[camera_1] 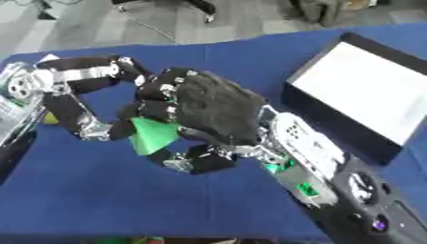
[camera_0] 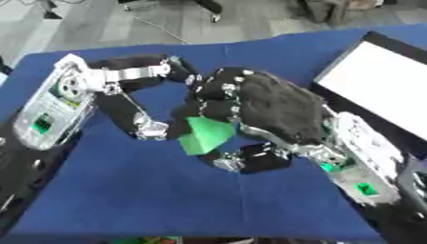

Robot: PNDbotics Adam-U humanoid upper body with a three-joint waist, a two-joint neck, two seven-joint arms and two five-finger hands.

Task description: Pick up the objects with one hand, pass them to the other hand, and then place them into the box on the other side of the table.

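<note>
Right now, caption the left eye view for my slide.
Both hands, left and right, meet around a green block beside the box.

Bright green object [camera_0: 205, 135] between black-and-silver left hand [camera_0: 137, 102] and right hand [camera_0: 271, 112], deep blue table cover [camera_0: 167, 190], far-right box [camera_1: 367, 95] black outside, white inside, grey floor [camera_0: 167, 21] beyond

Over the middle of the blue cloth-covered table [camera_0: 167, 190], the robot's black-gloved right hand [camera_0: 279, 107] and its black-and-silver left hand [camera_0: 137, 112] meet around a small bright green angular block [camera_0: 204, 136], filling the centre. The near stretch of blue cloth below them lies open, as does the far strip toward the grey floor. At the right, a black-walled box with a white inside [camera_1: 359, 93] stands as the one bulky obstacle, just beside the right forearm.
</note>
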